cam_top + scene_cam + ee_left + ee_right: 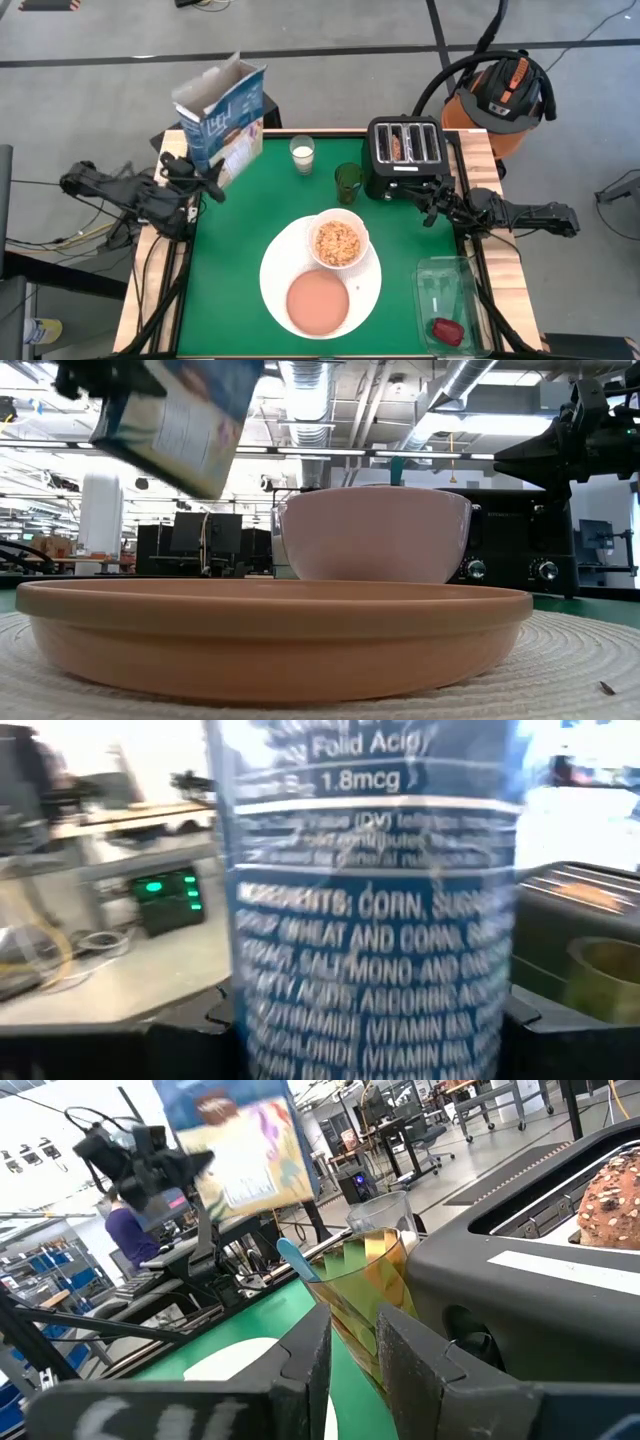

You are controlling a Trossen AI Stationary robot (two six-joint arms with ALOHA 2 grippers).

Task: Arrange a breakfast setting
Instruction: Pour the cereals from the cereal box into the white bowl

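Blue cereal box (224,118) is up in the air over the back-left corner of your desk (240,260), clamped in the left gripper (205,180), which has it by the lower end. The box is tilted and its top flaps are open. In the left wrist view the box (370,900) fills the space between the 2 fingers, ingredients panel facing the camera. In the low view it (175,415) hangs high above the green mat.

The large white plate (275,285) sits near the front-middle of the desk. On it you've got the white bowl (339,240) at the back-right, full of cereal, and the salmon-pink plate (318,302) at the front, the 2 right next to each other.

Your right gripper (425,203) is raised by the front of the black toaster (404,155), just beside the green cup (348,181). From the right wrist view its fingers (305,1355) are nearly together with only a thin gap and nothing in it, and the cup (375,1280) sits just beyond them.

There's something brown and seeded in 1 toaster slot (605,1200). A glass of milk (302,154) stands near the back, left of the green cup. The small dark-red item (446,331) lies in the clear tray (450,275) at the front-right corner.
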